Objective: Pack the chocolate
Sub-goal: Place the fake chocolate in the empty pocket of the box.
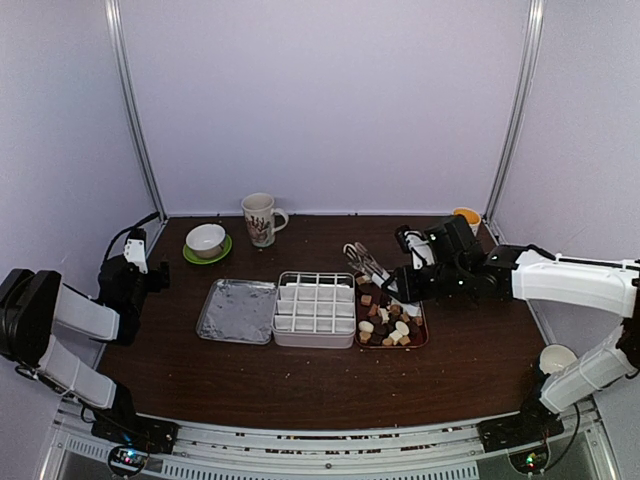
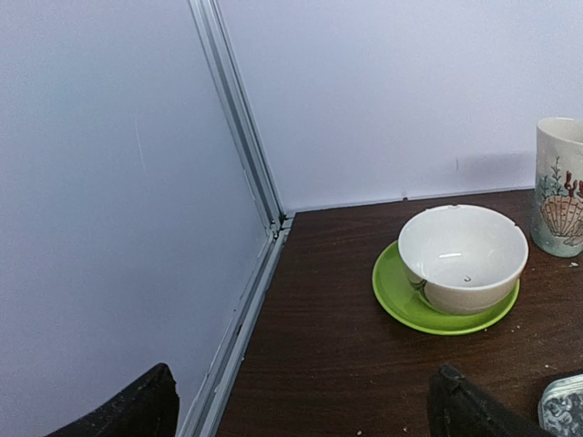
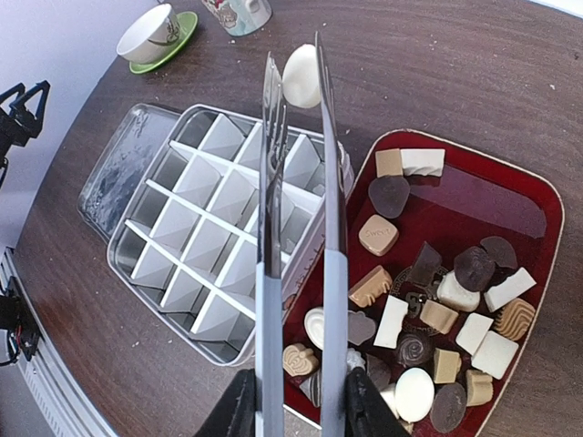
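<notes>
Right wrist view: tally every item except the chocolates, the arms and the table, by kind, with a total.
Tongs: 1
Divided box: 1
Lid: 1
Red tray: 1
Bowl: 1
Saucer: 1
Mug: 1
Total: 7

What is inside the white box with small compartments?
The box shows only empty compartments. The tongs, holding a white chocolate, cover some cells, so those cannot be checked.
</notes>
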Controlling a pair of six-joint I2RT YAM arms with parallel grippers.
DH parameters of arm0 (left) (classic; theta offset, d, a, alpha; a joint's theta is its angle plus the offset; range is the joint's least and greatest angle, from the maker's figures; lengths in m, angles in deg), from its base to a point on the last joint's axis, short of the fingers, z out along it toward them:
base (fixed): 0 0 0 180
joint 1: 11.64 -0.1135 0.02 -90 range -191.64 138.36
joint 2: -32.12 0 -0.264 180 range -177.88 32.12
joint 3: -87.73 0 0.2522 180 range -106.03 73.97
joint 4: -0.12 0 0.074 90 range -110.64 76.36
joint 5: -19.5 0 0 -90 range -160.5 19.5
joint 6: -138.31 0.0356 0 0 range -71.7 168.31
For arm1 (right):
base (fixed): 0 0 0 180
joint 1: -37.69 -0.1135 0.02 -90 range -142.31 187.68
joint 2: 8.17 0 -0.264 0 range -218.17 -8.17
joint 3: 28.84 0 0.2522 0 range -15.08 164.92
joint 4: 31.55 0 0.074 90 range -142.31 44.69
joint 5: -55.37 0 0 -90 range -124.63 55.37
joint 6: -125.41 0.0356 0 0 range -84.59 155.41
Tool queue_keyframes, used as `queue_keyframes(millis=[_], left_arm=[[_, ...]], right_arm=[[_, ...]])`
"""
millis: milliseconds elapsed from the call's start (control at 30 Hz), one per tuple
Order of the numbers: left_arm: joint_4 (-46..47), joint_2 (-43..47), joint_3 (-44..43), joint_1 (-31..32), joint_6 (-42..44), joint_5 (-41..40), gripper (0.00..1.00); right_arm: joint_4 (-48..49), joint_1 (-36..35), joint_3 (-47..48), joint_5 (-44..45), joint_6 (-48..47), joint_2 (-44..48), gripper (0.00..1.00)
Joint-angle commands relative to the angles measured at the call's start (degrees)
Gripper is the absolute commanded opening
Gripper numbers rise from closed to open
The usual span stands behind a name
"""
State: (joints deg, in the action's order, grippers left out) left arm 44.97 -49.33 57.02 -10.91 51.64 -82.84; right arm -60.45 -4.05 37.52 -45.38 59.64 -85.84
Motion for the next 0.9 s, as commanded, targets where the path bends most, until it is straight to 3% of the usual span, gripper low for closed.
queue_keyframes(millis=[0, 867], left_arm=[[1.9, -0.3, -0.8, -0.4, -0.5, 0.7, 0.98], [1.9, -0.3, -0.9, -0.5, -0.5, 0.7, 0.98]], right_arm=[[1.5, -1.0, 3.1, -0.9, -1.7, -2.6, 0.19], [0.7, -2.5, 4.2, 0.2, -2.7, -6.9, 0.2]])
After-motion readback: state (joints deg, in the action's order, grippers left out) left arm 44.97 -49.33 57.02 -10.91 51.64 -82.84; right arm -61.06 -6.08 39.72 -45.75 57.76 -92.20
